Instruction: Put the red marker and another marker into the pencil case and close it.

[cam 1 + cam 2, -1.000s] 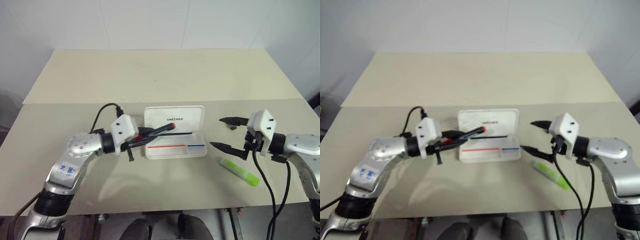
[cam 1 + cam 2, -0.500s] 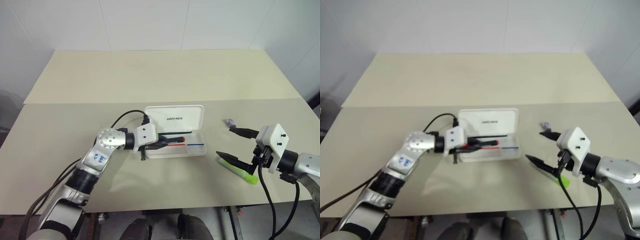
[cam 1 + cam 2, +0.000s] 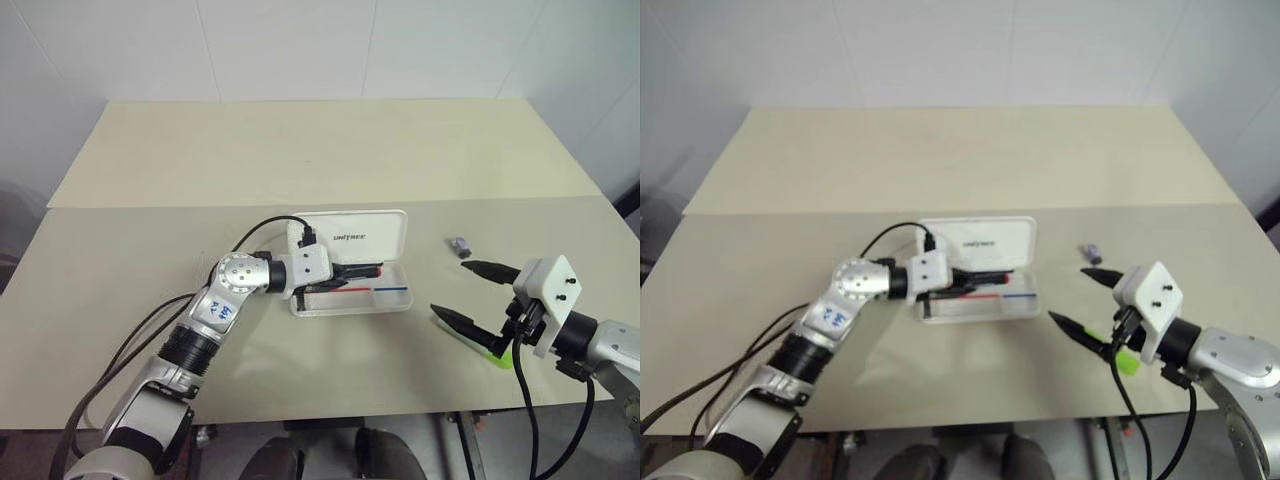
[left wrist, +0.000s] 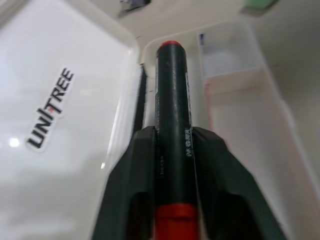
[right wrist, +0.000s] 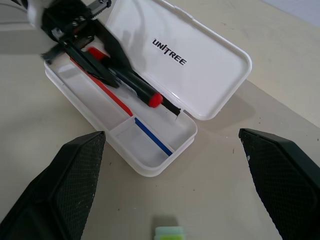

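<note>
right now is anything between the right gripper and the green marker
Nothing visible. The right gripper hangs with its fingers spread wide just above the lime-green marker, which lies on bare table. The small grey block sits farther back, and the pencil case is off to the gripper's left.

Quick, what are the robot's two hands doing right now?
Left gripper: fingers on both sides of the red marker, over the pencil case.
Right gripper: open, holding nothing, over the green marker.
</note>
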`<control>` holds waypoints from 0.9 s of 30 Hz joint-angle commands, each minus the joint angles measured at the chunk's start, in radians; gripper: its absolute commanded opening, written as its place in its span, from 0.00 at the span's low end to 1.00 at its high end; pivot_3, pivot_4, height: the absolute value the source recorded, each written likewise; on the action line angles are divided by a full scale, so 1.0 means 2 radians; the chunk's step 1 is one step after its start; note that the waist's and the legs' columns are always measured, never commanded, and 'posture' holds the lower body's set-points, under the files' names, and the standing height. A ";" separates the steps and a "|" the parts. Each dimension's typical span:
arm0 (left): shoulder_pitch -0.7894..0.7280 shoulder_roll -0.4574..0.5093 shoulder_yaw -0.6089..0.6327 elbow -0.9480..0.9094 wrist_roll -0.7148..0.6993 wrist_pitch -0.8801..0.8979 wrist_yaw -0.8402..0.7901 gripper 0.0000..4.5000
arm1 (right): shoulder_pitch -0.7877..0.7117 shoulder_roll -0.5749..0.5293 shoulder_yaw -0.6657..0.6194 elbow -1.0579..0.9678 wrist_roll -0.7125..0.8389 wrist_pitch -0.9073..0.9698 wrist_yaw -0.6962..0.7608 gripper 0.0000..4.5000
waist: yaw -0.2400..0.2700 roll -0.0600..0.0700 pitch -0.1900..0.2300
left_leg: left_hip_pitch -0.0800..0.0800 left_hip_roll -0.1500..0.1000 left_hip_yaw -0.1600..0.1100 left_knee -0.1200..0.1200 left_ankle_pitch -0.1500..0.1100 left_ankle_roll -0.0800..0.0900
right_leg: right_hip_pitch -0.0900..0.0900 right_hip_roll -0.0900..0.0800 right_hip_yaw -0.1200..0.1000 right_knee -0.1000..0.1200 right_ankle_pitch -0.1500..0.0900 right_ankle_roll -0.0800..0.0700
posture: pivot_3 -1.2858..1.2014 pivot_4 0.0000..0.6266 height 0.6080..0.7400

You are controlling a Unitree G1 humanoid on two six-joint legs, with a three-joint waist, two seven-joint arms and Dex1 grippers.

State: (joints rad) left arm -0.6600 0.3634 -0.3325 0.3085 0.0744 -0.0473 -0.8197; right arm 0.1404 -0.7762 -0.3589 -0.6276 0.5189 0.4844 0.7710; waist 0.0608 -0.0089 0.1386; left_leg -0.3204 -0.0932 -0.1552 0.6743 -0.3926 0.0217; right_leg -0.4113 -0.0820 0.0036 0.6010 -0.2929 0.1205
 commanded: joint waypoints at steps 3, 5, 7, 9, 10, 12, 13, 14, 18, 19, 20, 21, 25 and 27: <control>-0.008 -0.012 0.007 -0.006 -0.006 -0.022 -0.001 0.75 | 0.009 0.003 -0.021 -0.019 0.007 -0.009 -0.004 1.00 | 0.000 0.000 0.000 | 0.000 0.000 0.000 0.000 0.000 0.000 | 0.000 0.000 0.000 0.000 0.000 0.000 | 0.52 0.24 1.00; 0.003 -0.021 0.014 -0.031 -0.040 -0.001 -0.022 0.91 | 0.011 0.004 -0.020 -0.019 0.008 -0.010 -0.005 1.00 | 0.000 0.000 0.000 | 0.000 0.000 0.000 0.000 0.000 0.000 | 0.000 0.000 0.000 0.000 0.000 0.000 | 0.52 0.24 1.00; 0.012 -0.025 0.019 -0.056 -0.066 0.018 -0.044 0.97 | 0.013 0.004 -0.020 -0.019 0.010 -0.010 -0.005 1.00 | -0.001 0.000 0.000 | 0.000 0.000 0.000 0.000 0.000 0.000 | 0.000 0.000 0.000 0.001 0.000 0.000 | 0.52 0.24 1.00; 0.022 -0.021 0.019 -0.080 -0.081 0.033 -0.062 0.97 | 0.015 0.004 -0.019 -0.019 0.012 -0.008 -0.005 1.00 | -0.001 0.000 0.000 | 0.000 0.000 0.000 0.000 0.000 0.000 | 0.000 0.000 0.000 0.001 0.000 0.000 | 0.52 0.24 1.00; 0.028 -0.018 0.021 -0.097 -0.094 0.048 -0.073 0.97 | 0.016 0.004 -0.019 -0.019 0.016 -0.004 -0.005 1.00 | -0.002 0.000 0.000 | 0.000 0.000 0.000 0.000 0.000 0.000 | 0.000 0.000 0.000 0.001 0.000 0.000 | 0.52 0.24 1.00; 0.039 -0.012 0.025 -0.125 -0.115 0.066 -0.090 0.97 | 0.017 0.003 -0.020 -0.017 0.023 0.006 -0.006 1.00 | -0.003 0.000 0.000 | 0.000 0.000 0.000 0.000 0.000 0.000 | 0.000 0.000 0.000 0.001 0.000 0.000 | 0.52 0.24 1.00; 0.043 -0.009 0.027 -0.136 -0.121 0.075 -0.094 0.97 | 0.019 0.002 -0.020 -0.016 0.028 0.010 -0.006 1.00 | -0.004 0.000 0.000 | 0.000 0.000 0.000 0.000 0.000 0.000 | 0.000 0.000 0.001 0.001 0.000 0.000 | 0.52 0.24 1.00; 0.046 -0.006 0.030 -0.144 -0.124 0.079 -0.096 0.97 | 0.021 0.001 -0.021 -0.014 0.030 0.013 -0.005 1.00 | -0.003 0.000 0.000 | 0.000 0.000 0.000 0.000 0.000 0.000 | 0.000 0.000 0.001 0.001 0.000 0.000 | 0.52 0.24 1.00; 0.052 0.006 0.039 -0.165 -0.136 0.095 -0.101 0.97 | 0.029 -0.003 -0.023 0.004 0.027 0.012 0.002 1.00 | -0.003 0.000 0.000 | 0.000 0.000 0.000 0.001 0.000 0.000 | 0.001 0.000 0.001 0.000 0.000 0.000 | 0.52 0.24 1.00; 0.052 0.007 0.039 -0.167 -0.137 0.096 -0.100 0.97 | 0.030 -0.003 -0.023 0.005 0.027 0.011 0.003 1.00 | -0.002 0.000 0.000 | 0.000 0.000 0.000 0.001 0.000 0.000 | 0.001 0.000 0.001 0.000 0.000 0.000 | 0.52 0.24 1.00; 0.055 0.015 0.044 -0.172 -0.142 0.098 -0.106 0.97 | 0.037 -0.006 -0.028 0.020 0.021 0.005 0.010 1.00 | -0.002 0.000 0.000 | 0.000 0.000 0.000 0.001 0.000 0.000 | 0.001 0.000 0.001 0.000 0.000 0.000 | 0.52 0.24 1.00; 0.060 0.028 0.055 -0.181 -0.151 0.100 -0.116 0.97 | 0.047 -0.012 -0.033 0.043 0.011 -0.006 0.023 1.00 | -0.003 0.000 0.000 | 0.000 0.000 0.000 0.001 0.000 0.000 | 0.001 0.000 0.001 0.000 0.000 0.000 | 0.52 0.24 1.00; 0.075 0.079 0.091 -0.211 -0.186 0.111 -0.149 0.99 | 0.067 -0.026 -0.041 0.114 -0.015 -0.039 0.057 1.00 | -0.004 0.000 0.000 | 0.001 0.000 0.000 0.000 0.000 0.000 | 0.001 0.000 0.001 0.000 0.000 0.000 | 0.52 0.24 1.00; 0.082 0.101 0.106 -0.224 -0.205 0.124 -0.163 0.99 | 0.067 -0.030 -0.039 0.139 -0.024 -0.054 0.069 1.00 | -0.005 0.000 0.000 | 0.001 0.000 0.000 0.000 0.000 0.000 | 0.000 0.000 0.001 0.000 0.000 0.000 | 0.52 0.24 1.00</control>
State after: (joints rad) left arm -0.4987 0.5544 -0.1536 -0.0805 -0.2881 0.1882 -1.1216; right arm 0.2797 -0.8180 -0.4076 -0.3604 0.4796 0.4176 0.8824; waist 0.0505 -0.0086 0.1387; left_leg -0.3190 -0.0921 -0.1553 0.6735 -0.3929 0.0220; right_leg -0.4109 -0.0818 0.0063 0.6013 -0.2923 0.1197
